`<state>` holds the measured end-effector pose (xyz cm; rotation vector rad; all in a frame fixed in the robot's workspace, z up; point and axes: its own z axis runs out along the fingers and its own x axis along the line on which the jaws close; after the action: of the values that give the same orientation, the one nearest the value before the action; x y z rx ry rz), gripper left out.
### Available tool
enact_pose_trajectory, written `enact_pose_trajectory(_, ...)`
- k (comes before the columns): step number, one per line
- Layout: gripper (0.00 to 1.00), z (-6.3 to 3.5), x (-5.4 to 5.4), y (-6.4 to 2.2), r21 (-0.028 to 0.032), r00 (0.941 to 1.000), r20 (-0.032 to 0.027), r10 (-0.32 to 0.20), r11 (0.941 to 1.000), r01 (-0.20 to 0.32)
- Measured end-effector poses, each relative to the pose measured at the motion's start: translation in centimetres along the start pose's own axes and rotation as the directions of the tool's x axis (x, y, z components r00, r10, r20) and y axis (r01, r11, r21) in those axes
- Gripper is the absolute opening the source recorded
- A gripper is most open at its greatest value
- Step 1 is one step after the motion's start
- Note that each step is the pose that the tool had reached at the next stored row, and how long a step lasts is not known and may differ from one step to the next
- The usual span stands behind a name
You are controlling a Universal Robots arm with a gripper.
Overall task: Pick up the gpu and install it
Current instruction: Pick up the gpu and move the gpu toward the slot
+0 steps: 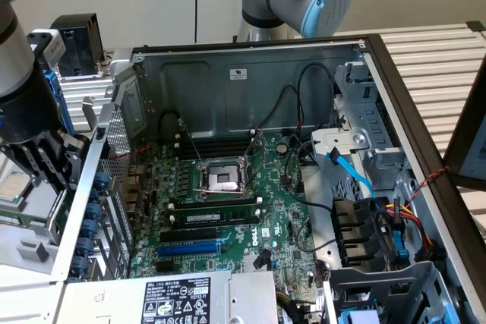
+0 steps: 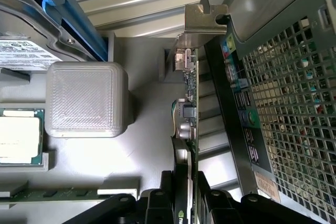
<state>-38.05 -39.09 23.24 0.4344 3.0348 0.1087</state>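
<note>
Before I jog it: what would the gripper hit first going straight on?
Probably the grey tray beside the case; the gpu clamped in the gripper would touch first. Depth is unclear.

An open computer case (image 1: 250,89) holds a green motherboard (image 1: 292,225) with black memory sticks (image 1: 216,207); a grey block (image 2: 86,98) sits beside a processor chip (image 2: 20,137)

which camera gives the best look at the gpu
The wrist view: the gpu is seen edge-on and close, clamped in the hand, its silver bracket beside the case's mesh panel. The exterior view has the hand at its left, outside the case; the gpu there is too hidden to tell.
</note>
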Motion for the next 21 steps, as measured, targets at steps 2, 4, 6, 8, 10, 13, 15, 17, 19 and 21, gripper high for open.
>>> enact_pose_trajectory(2, 0.27, 0.02, 0.0, 0.0, -0.0004, 1.0, 0.001, 0.0, 1.0, 0.0)
enact_pose_trajectory(4, 0.27, 0.02, 0.0, 0.0, -0.0011, 1.0, 0.0034, -0.001, 1.0, 0.001)
enact_pose_trajectory(6, 0.27, 0.02, 0.0, 0.0, -0.0017, 1.0, 0.0055, -0.001, 1.0, 0.001)
enact_pose_trajectory(8, 0.27, 0.01, 0.0, 0.0, -0.0019, 1.0, 0.006, -0.001, 1.0, 0.001)
enact_pose_trajectory(10, 0.27, 0.01, 0.0, 0.0, -0.0018, 1.0, 0.006, -0.001, 1.0, 0.001)
enact_pose_trajectory(13, 0.27, -0.09, 0.0, 0.0, -0.0025, 1.0, 0.0066, -0.001, 1.0, 0.001)
enact_pose_trajectory(15, 0.27, -0.32, 0.0, 0.03, -0.0049, 1.0, 0.0064, 0.0, 1.0, 0.0)
enact_pose_trajectory(17, 0.27, -0.52, 0.0, 0.04, -0.0075, 1.0, 0.0061, 0.0, 1.0, 0.0)
enact_pose_trajectory(19, 0.27, -0.75, 0.0, 0.06, -0.0097, 1.0, 0.0057, 0.0, 1.0, 0.0)
enact_pose_trajectory(21, 0.27, -1.22, -0.1, 0.1, -0.0113, 1.0, 0.0054, 0.0, 0.9999, 0.0)
